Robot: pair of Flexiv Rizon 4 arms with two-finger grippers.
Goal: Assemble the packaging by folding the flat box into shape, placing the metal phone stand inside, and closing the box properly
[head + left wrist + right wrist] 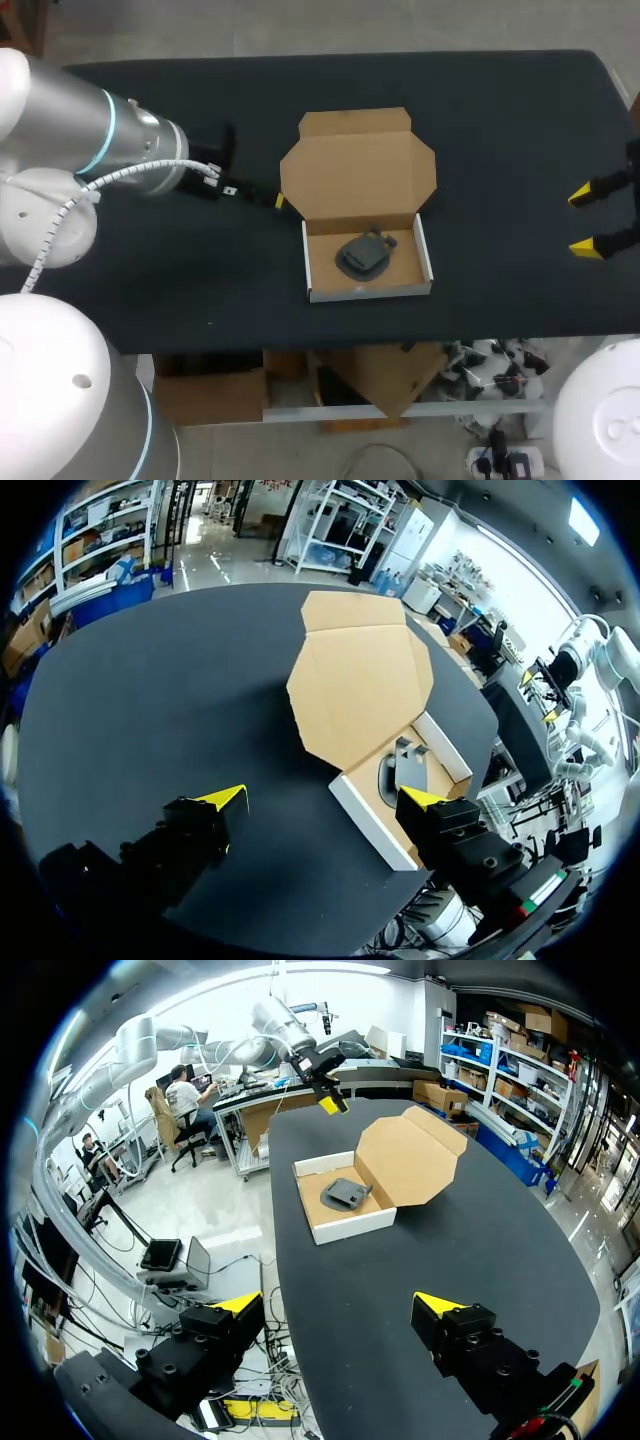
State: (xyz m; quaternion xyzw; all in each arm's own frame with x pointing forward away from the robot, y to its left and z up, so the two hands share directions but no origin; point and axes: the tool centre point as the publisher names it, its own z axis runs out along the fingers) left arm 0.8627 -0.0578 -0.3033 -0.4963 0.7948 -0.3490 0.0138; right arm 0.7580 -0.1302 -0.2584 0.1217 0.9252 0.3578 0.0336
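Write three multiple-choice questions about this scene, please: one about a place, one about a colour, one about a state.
1. Where is the phone stand relative to the box?
A) beside it B) inside it C) under it
2. What colour is the table?
A) white B) green C) black
3. How is the lid?
A) open B) shut C) torn off

Answers:
1 B: the phone stand lies between the box walls.
2 C: the table is black all over.
3 A: the lid is folded back, leaving the inside uncovered.
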